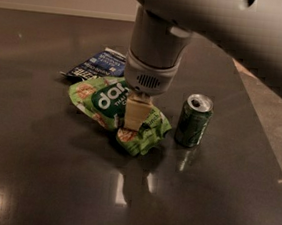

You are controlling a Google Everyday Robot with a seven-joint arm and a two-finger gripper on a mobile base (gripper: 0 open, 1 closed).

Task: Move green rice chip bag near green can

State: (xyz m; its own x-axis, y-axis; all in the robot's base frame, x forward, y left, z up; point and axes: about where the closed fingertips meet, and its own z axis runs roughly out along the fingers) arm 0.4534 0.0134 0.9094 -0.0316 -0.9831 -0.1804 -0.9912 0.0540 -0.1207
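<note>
The gripper [133, 118] is moving sideways and pinching the crumpled green rice chip bag [101, 100] mid-desk. The green can [194, 121] is standing upright near the bag but apart from it, on the side toward the right edge of the desk [34, 173]. A blue packet [98, 65] is lying just behind the bag, toward the far edge. Bare surface is spreading toward the near and left edges.

On the green rice chip bag [98, 99]: white letters "da" on a dark green oval. The rest of the word is hidden behind the gripper [133, 119], which pinches the bag's middle. The smaller white line beneath is unreadable. Blue packet [98, 65]: white print, illegible. Green can [193, 122]: nothing readable.
</note>
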